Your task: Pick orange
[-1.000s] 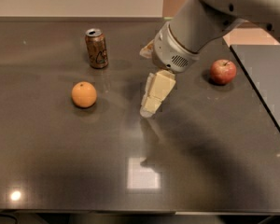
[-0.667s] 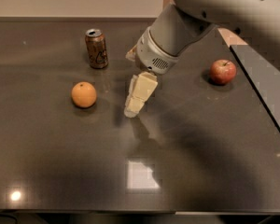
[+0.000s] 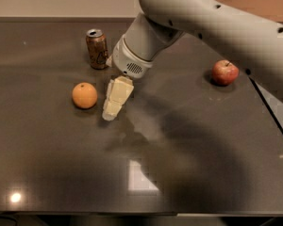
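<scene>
The orange is a round, plain orange fruit lying on the dark table at centre left. My gripper hangs from the big grey arm that comes in from the upper right. Its cream-coloured tip points down and to the left, just right of the orange, a short gap apart from it. The gripper holds nothing.
A brown drink can stands upright behind the orange, close to the arm's wrist. A red apple lies at the right. The table's right edge runs diagonally past the apple. Lamp glare shows on the tabletop at the front.
The arm and gripper have moved left, from mid-table towards the orange. The orange, can and apple have not moved on the table.
</scene>
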Robot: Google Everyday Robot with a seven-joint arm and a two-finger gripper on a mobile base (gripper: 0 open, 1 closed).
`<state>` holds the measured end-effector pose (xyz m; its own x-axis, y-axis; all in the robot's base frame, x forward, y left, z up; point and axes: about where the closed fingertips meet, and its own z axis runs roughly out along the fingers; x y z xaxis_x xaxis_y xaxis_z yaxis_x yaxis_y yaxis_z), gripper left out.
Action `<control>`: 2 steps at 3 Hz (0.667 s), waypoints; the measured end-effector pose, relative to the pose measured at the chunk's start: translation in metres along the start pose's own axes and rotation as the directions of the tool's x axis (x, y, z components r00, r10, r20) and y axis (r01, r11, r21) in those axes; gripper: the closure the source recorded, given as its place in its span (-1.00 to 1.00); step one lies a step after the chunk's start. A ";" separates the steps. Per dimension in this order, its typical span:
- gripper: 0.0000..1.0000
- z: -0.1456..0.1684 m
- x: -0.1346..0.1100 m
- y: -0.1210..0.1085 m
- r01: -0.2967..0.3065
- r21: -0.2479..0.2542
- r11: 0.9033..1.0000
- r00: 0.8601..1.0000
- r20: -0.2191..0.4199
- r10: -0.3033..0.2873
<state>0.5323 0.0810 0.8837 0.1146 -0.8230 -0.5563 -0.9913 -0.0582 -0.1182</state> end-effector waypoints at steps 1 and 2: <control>-1.00 0.019 -0.017 0.000 0.012 -0.026 1.000 1.000 0.022 -0.012; -1.00 0.034 -0.030 -0.004 0.018 -0.038 0.999 0.999 0.039 -0.016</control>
<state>0.5349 0.1250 0.8726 0.1333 -0.7994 -0.5859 -0.9908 -0.0940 -0.0972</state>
